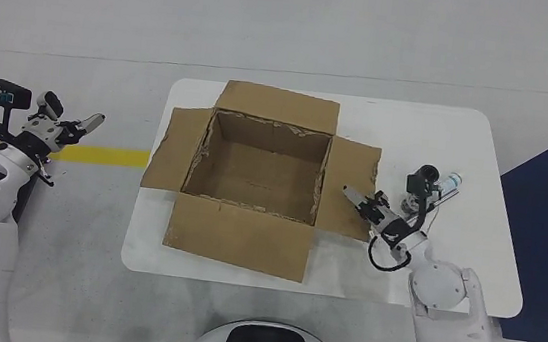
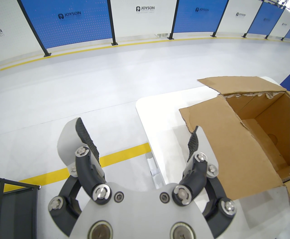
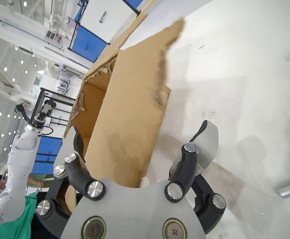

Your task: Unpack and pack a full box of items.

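Top view: the cardboard box (image 1: 259, 174) stands on the left half of the white table (image 1: 439, 133), all four flaps folded outward. The right gripper (image 1: 356, 202) sits at the box's right flap (image 1: 350, 164), fingers spread wide. In the right wrist view that flap lies between the fingers, though contact cannot be told. A small pale object (image 1: 452, 179) lies on the table right of the box, beside the right arm. The left gripper (image 1: 83, 126) hangs off the table's left edge, above the floor near a yellow line (image 1: 120, 156), its pincer wide apart and holding nothing.
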### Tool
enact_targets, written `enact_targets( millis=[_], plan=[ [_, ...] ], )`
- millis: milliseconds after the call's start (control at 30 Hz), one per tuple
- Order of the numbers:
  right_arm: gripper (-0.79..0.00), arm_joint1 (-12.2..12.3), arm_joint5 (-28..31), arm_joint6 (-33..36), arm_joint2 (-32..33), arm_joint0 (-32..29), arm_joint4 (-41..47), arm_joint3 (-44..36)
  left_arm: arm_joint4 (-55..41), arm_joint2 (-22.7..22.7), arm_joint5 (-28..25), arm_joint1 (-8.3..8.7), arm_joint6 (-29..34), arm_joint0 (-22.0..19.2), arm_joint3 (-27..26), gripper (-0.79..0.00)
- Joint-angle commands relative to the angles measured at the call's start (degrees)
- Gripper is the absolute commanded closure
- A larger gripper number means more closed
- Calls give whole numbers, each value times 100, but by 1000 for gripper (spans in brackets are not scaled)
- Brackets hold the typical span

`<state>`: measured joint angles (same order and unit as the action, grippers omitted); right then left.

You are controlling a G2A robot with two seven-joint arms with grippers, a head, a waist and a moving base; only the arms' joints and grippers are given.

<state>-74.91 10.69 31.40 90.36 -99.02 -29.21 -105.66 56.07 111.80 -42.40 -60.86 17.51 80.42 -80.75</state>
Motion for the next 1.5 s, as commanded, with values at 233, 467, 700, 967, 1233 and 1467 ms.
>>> enact_targets(
  millis=[233, 467, 700, 967, 1233, 1467],
  plan=[
    [-785, -57, -855, 295, -908, 1230, -273, 527, 0, 0, 0, 0, 0, 0, 0, -785],
    [-785, -40, -952, 117, -938, 1288, -333, 339, 0, 0, 0, 0, 0, 0, 0, -785],
    [-785, 119, -108, -80, 627, -169, 480, -775, 0, 0, 0, 0, 0, 0, 0, -785],
    [-785, 135, -342, -839, 1894, -1110, 1098, -939, 0, 0, 0, 0, 0, 0, 0, -785],
    [-785, 135, -342, -839, 1894, -1110, 1098, -939, 0, 0, 0, 0, 0, 0, 0, -785],
    [-637, 177, -1697, -720, 2102, -930, 358, -630, 0, 0, 0, 0, 0, 0, 0, -785]
  ],
)
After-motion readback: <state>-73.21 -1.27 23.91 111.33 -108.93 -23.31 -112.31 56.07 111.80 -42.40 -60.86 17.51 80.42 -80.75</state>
